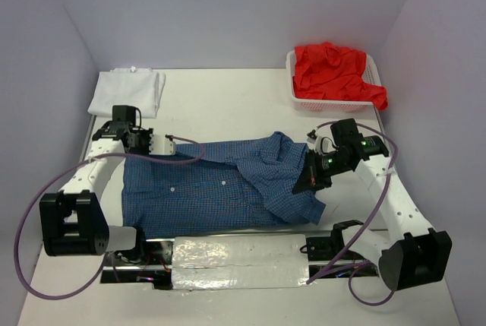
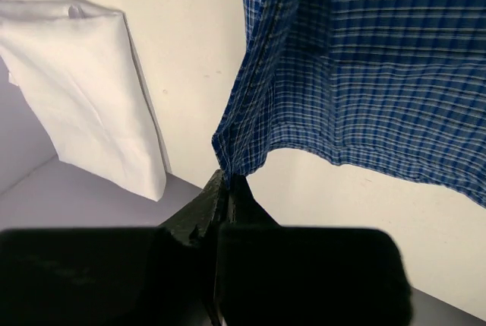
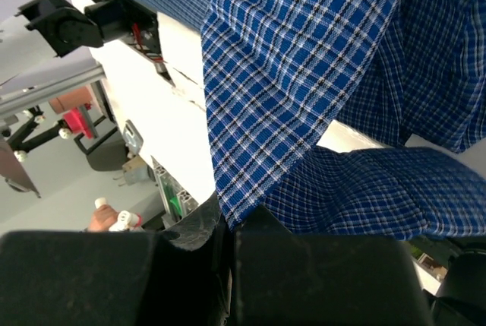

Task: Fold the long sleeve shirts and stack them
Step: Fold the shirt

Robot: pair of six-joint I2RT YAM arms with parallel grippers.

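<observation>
1. While the blue shirt [image 1: 213, 185] lies spread mid-table, the left gripper [image 2: 228, 178] is clamped on its hem corner and the right gripper [image 3: 228, 216] on cloth by the collar end.
2. Risk: both pinches look thin. An uneven pull could slip a corner or bunch the fold.
3. Hard to make out: the sleeves cannot be traced, and the right fingertips are buried in cloth.
4. White shirt [image 1: 125, 90] sits far-left; red shirt [image 1: 334, 71] is heaped in the basket [image 1: 326, 104].

spread shirt [image 1: 205, 189] lies centre; folded shirt [image 1: 125, 90] behind-left; basket [image 1: 326, 104] holding crumpled shirt [image 1: 334, 71] behind-right.
</observation>
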